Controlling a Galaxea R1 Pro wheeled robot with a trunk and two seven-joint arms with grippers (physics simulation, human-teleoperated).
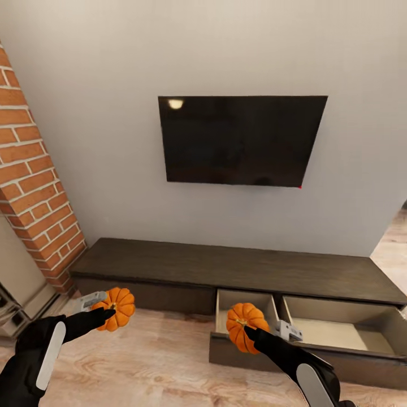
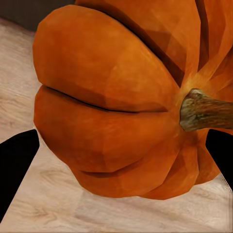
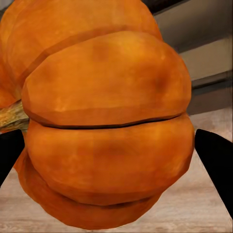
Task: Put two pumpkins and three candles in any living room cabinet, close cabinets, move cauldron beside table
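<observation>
Before the dark wooden cabinet [image 1: 237,268] — two ribbed orange pumpkins [image 1: 117,308], gripper-held

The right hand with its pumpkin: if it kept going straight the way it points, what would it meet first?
Probably the open drawer of the cabinet: the right hand, gripping a pumpkin, points toward it. Depth is hard to judge.
</observation>
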